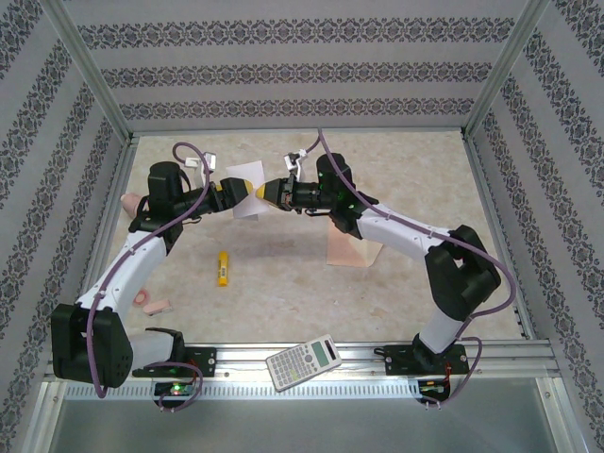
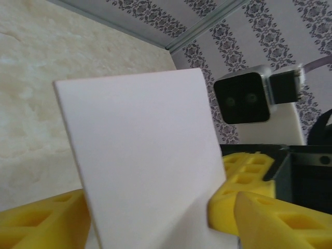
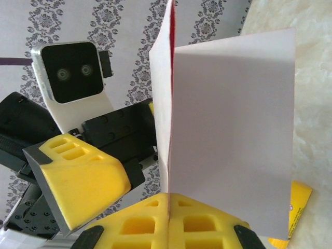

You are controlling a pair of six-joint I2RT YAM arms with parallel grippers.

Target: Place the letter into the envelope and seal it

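The letter [image 1: 247, 208] hangs folded above the table's middle, its plain white back [image 2: 150, 155] facing the left wrist camera. A red edge shows along its fold [image 3: 233, 135]. My right gripper [image 1: 266, 192] is shut on its lower edge, the yellow fingers pressed together on the paper [image 3: 169, 199]. My left gripper [image 1: 233, 189] faces it from the left. Its jaws stand apart, one on either side of the sheet [image 2: 161, 207]. The peach envelope [image 1: 347, 250] lies flat on the table, partly under the right arm.
A yellow marker-like object [image 1: 223, 269] lies left of centre. A calculator [image 1: 304, 361] rests on the front rail. Small pink items lie by the left arm [image 1: 153, 305] and at the far left [image 1: 132, 201]. Patterned walls enclose the table.
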